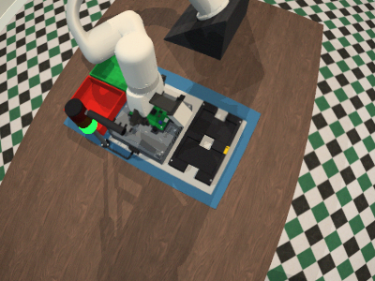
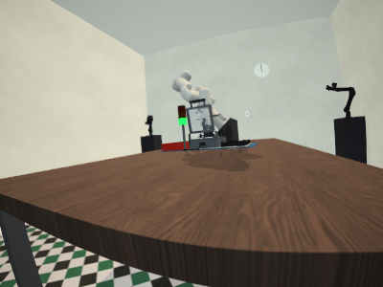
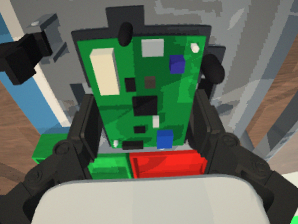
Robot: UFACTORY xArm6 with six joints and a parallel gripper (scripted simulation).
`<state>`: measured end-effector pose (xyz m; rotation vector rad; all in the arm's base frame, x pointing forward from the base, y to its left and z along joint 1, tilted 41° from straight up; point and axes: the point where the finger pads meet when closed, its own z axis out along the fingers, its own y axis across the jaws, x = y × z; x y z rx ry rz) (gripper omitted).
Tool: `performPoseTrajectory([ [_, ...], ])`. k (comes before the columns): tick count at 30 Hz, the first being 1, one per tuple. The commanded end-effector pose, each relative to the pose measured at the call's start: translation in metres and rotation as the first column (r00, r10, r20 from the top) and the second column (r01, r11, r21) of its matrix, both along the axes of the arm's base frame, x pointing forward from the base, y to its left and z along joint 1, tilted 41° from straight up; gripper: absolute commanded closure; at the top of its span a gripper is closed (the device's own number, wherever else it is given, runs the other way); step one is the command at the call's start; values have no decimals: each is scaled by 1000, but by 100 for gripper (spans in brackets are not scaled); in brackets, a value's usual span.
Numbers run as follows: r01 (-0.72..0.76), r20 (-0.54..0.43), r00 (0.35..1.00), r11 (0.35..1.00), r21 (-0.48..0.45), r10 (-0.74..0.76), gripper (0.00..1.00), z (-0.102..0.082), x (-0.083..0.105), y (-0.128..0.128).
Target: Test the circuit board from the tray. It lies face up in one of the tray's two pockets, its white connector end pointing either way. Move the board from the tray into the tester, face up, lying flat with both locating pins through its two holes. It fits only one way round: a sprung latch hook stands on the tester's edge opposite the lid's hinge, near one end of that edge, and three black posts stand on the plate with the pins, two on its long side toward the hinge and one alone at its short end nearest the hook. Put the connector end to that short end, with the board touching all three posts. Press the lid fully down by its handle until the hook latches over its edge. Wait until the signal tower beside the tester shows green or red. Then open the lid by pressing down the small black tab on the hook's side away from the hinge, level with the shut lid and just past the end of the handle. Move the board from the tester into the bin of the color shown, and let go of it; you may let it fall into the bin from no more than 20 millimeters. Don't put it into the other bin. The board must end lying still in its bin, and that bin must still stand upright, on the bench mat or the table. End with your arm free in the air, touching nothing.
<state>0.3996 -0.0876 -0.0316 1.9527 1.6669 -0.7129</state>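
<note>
The counter (image 1: 262, 94) showed dark, grained wood with a low sheen. The arm (image 1: 136, 61) looked like smooth, glossy white plastic, and the fingers a matt black. The circuit board (image 3: 143, 90) had a flat green lacquered face. The tester's plate (image 3: 229, 26) seemed dull grey metal, though the view was coarse.
</note>
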Motion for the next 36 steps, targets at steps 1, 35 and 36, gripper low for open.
performPoseTrajectory([
  [1, -1, 3, 1000, 1000, 1, 1, 21, 1, 1, 1],
  [35, -1, 3, 1000, 1000, 1, 1, 21, 5, 2, 5],
  [36, -1, 3, 1000, 1000, 1, 1, 21, 5, 2, 5],
])
